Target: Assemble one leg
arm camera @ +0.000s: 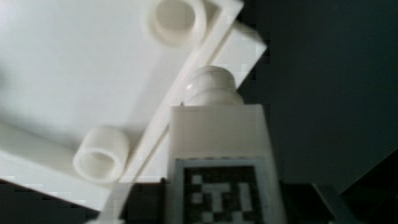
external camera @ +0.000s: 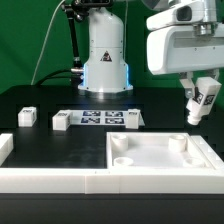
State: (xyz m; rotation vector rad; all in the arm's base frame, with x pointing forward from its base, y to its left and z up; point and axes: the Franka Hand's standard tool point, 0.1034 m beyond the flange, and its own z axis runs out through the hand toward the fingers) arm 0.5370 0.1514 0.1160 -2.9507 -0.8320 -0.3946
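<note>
Nearest in the exterior view, one low white border wall point(external camera: 50, 178) runs along the front of the black worktop point(external camera: 40, 100) and turns up at the exterior view's left. Against it lies one large white square panel point(external camera: 160, 160). The wrist view also shows the panel point(arm camera: 71, 80), with two round sockets visible on it: a first socket point(arm camera: 175, 18) and a second socket point(arm camera: 103, 152). Beyond the panel, three small white blocks sit in a rough row on the worktop: a first loose leg point(external camera: 27, 117) towards the exterior view's left, a second loose leg point(external camera: 61, 121) just beside the marker board point(external camera: 97, 118), and a third loose leg point(external camera: 133, 118) at the board's other end. A fourth block, the leg point(external camera: 205, 96), hangs tilted in the air at the exterior view's right, above and behind the panel's far corner and clear of the worktop. The single pincer point(external camera: 203, 104) has its two fingers closed on the leg's sides. In the wrist view the leg point(arm camera: 217, 140) fills the middle, one of its black-and-white tags point(arm camera: 217, 195) facing the camera and its rounded tip point(arm camera: 210, 85) pointing away along the panel's edge. Farthest back stands the arm's one white base point(external camera: 105, 55), before a green backdrop point(external camera: 30, 30).
</note>
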